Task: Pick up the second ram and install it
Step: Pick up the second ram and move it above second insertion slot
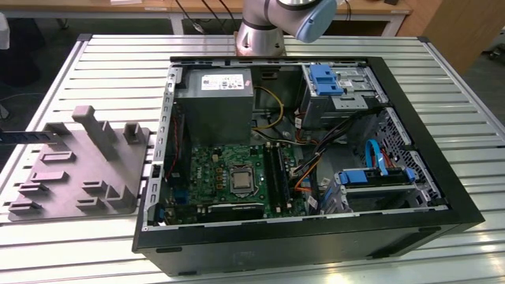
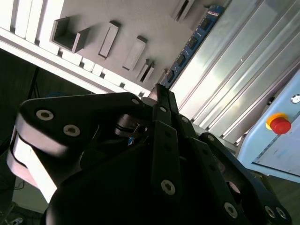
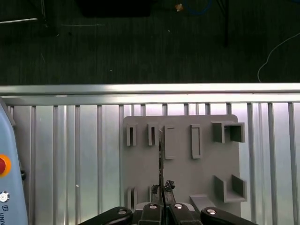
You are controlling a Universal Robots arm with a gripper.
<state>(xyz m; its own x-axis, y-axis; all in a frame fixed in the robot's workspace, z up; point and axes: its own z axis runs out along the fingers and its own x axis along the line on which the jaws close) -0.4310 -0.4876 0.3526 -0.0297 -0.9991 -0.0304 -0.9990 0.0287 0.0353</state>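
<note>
**Memory stick pinched at the fingertips above the grey fixture**

The gripper [image 3: 161,190] has its fingers clenched on the second ram [image 3: 161,154]. In the first wrist view the ram shows edge-on as a thin dark line that runs out from between the fingertips, over the grey block [image 3: 206,164] with its slots and brackets. In the second wrist view the stick's blue board and row of black chips run from the fingertips alongside the block's edge.

In the exterior view the ram [image 1: 28,137] is a dark, level strip at the far left edge of the frame. Its inner end lies over the upper left corner of the block, which sits on the slatted metal table [image 1: 118,65] just left of the open computer case [image 1: 432,163]. Inside the case the green motherboard [image 1: 229,171] lies low and centre, below the power supply [image 1: 213,115]. The supply's pale label [image 1: 217,83] carries print that cannot be made out.

A pale blue control unit with a red button [image 2: 280,124] stands beside the table in both wrist views.
</note>
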